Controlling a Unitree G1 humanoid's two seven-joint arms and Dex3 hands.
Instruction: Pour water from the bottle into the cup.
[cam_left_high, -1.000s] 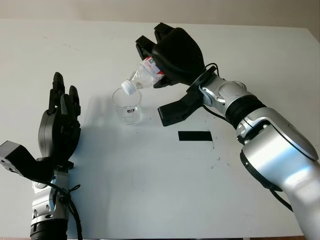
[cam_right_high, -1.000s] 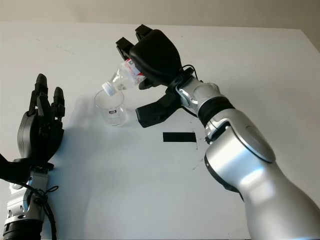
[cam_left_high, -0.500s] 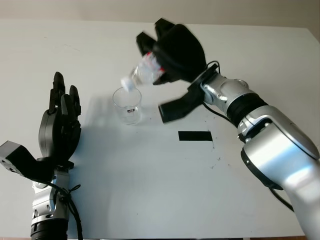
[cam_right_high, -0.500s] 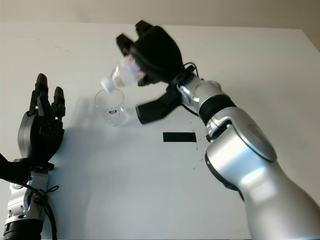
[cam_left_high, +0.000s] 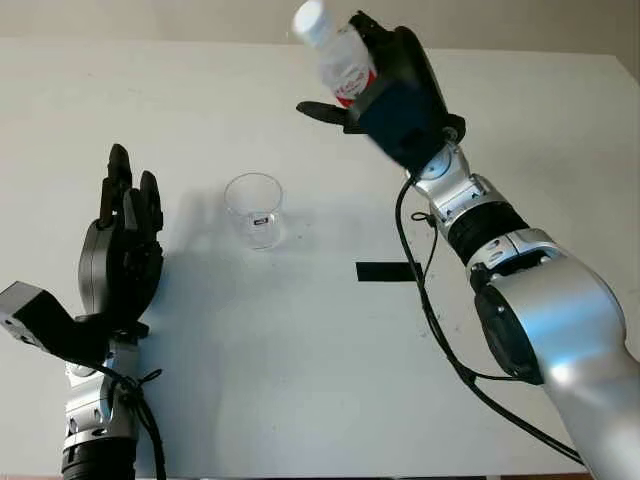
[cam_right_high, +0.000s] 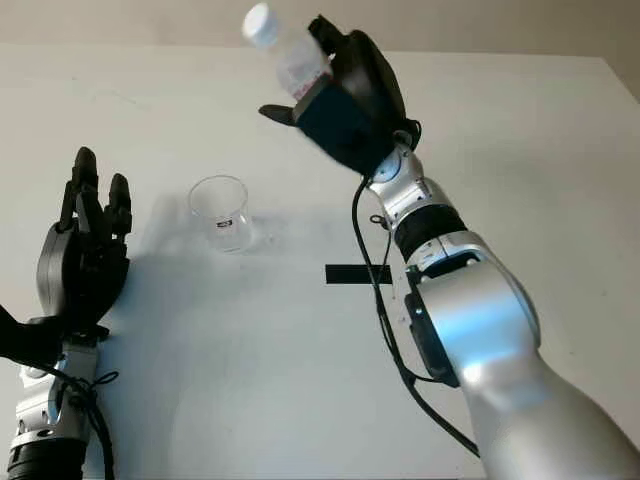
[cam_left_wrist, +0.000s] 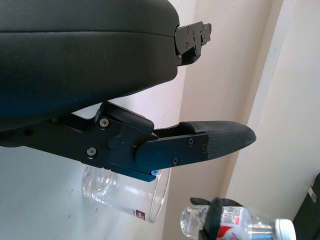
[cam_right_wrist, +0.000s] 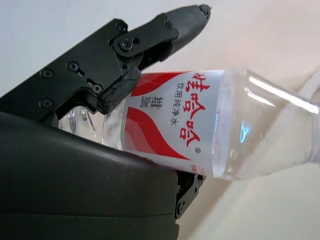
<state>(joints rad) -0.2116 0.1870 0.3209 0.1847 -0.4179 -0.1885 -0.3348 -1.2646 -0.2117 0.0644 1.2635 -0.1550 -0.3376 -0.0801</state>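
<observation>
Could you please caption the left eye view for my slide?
Right hand holds the bottle high, cap up, beyond the cup; left hand open nearby.

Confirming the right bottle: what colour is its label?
White with red bands on the bottle, clearest in the right wrist view.

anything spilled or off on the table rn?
No spill visible. The cup stands upright on the table. The right hand holds the bottle raised, white cap on and pointing up, away from the cup. The left hand is open at the table's near left.
</observation>
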